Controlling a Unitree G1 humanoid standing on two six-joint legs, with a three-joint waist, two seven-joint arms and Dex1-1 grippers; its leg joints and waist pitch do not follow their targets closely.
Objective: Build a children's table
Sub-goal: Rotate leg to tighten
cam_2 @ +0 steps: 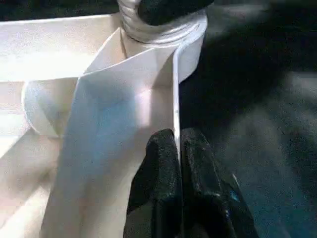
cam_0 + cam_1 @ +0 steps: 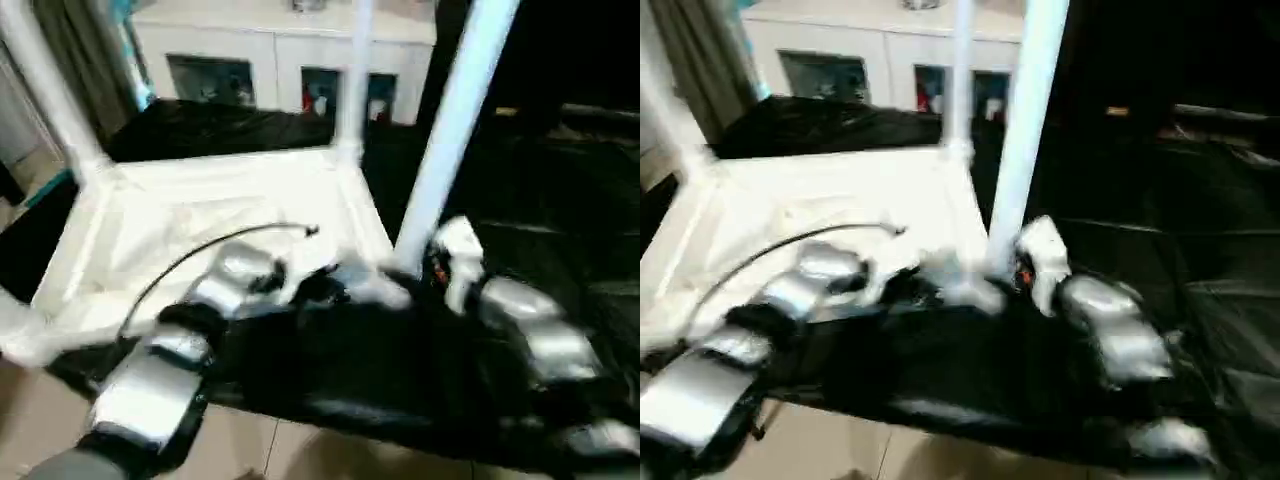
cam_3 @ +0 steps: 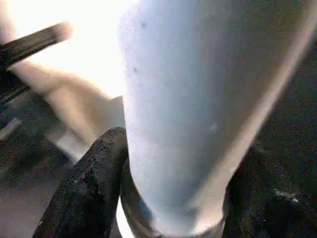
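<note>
Here the table top [image 2: 210,225] lies upside down on the black sheet [image 2: 540,220], sockets facing up, so the legs can be pushed in from above. Three legs stand upright at its corners, and there may be a fourth at the near left, though blur hides it. The left gripper [image 1: 177,148] is pinched shut on the top's thin rim beside the near right socket, apparently to steady it. The right gripper [image 3: 171,183] is clamped around the leg [image 2: 450,130] just above that socket, holding it nearly upright. The leg is a smooth white tube, and the top is ribbed white plastic with round sockets.
</note>
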